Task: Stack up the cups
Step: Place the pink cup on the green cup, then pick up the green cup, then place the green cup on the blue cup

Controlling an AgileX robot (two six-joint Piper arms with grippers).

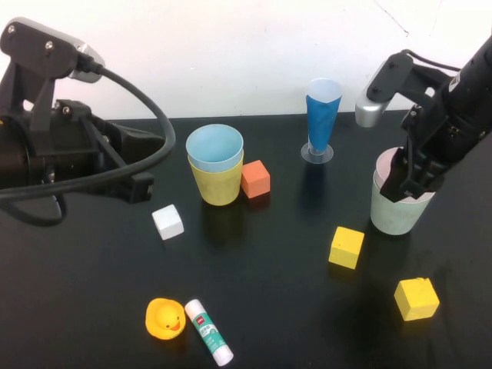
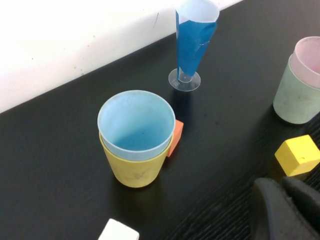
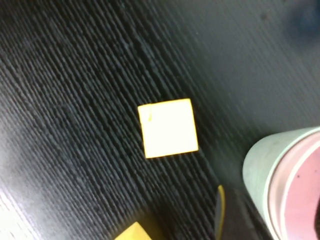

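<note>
A light blue cup (image 1: 214, 144) sits nested in a yellow cup (image 1: 217, 184) at the table's middle back. On the right, a pink cup (image 1: 387, 160) is nested in a pale green cup (image 1: 396, 215). My right gripper (image 1: 405, 178) hangs over this pair's rim, open. In the right wrist view one finger (image 3: 219, 212) stands outside the green cup (image 3: 257, 165), apart from its wall, beside the pink cup (image 3: 295, 200). My left gripper (image 1: 142, 187) is parked at the left, shut and empty, with its fingertips (image 2: 267, 200) together.
A tall blue cone cup (image 1: 323, 115) on a clear base stands at the back. An orange block (image 1: 255, 178) touches the yellow cup. A white block (image 1: 167, 221), two yellow blocks (image 1: 346, 247) (image 1: 417, 298), a rubber duck (image 1: 165, 317) and a glue stick (image 1: 208, 331) lie nearer.
</note>
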